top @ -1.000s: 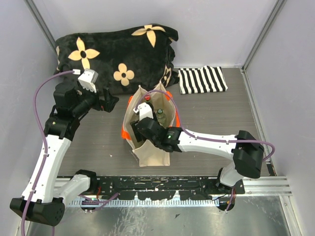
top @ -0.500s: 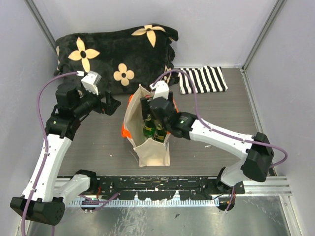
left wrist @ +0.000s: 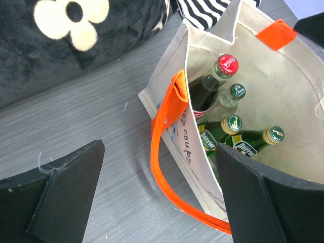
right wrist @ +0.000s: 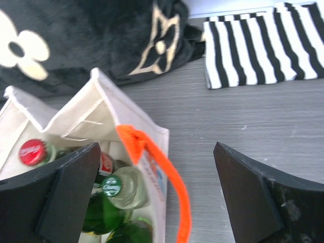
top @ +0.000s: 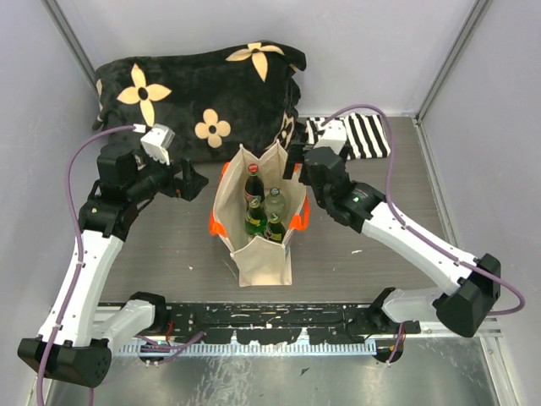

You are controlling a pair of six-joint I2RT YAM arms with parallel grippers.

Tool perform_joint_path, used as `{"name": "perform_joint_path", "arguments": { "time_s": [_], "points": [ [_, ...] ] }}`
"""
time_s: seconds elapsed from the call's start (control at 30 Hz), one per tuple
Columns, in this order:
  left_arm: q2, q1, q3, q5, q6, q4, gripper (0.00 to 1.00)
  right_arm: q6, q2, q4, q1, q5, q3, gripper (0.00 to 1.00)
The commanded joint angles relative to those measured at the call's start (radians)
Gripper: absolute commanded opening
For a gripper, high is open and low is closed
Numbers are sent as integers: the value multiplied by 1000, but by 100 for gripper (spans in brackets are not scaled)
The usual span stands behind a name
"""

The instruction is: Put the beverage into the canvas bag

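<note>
Canvas bag (top: pixel 264 262) upright mid-table; four bottles (top: pixel 256 218) stand inside, red-capped bottle (top: pixel 252 169) farthest back. Left gripper (top: pixel 193 181) spread, empty, left of bag. Right gripper (top: pixel 296 161) spread, empty, by far-right rim. Behind: flowered cushion (top: pixel 194 85), striped cloth (top: pixel 368 135).

The top camera looks steeply down from above and behind the arm bases, taking in the whole table (top: pixel 161 254). The left wrist camera peers down, close, between the left fingers (left wrist: pixel 55 197) at the bag (left wrist: pixel 288 96) from its left side. The right wrist camera does so between the right fingers (right wrist: pixel 55 197) from its right side. All three share the bag's open mouth and bottles (top: pixel 272 205).
</note>
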Motion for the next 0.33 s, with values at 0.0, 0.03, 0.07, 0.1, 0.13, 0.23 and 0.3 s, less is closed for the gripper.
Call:
{"name": "perform_joint_path", "arguments": {
  "time_s": [0.0,0.03,0.07,0.1,0.13,0.23,0.3],
  "points": [
    [-8,2,10,-4,-39,-41,98,45,-92,-23,-42,62,-16,100],
    [-10,3,9,-4,-42,-42,98,48,-106,-30,-54,66,-19,100],
    [-11,3,5,-2,-45,-38,98,49,-117,-34,-65,67,-22,100],
    [-13,2,0,0,-47,-30,98,51,-128,-39,-78,65,-26,100],
    [-14,2,-6,1,-47,-24,98,52,-135,-46,-90,61,-29,100],
    [0,3,-8,4,-42,-21,98,62,-141,-75,-115,36,-30,100],
    [9,3,-8,4,-38,-17,98,80,-136,-99,-127,16,-28,100]
  ]
}}
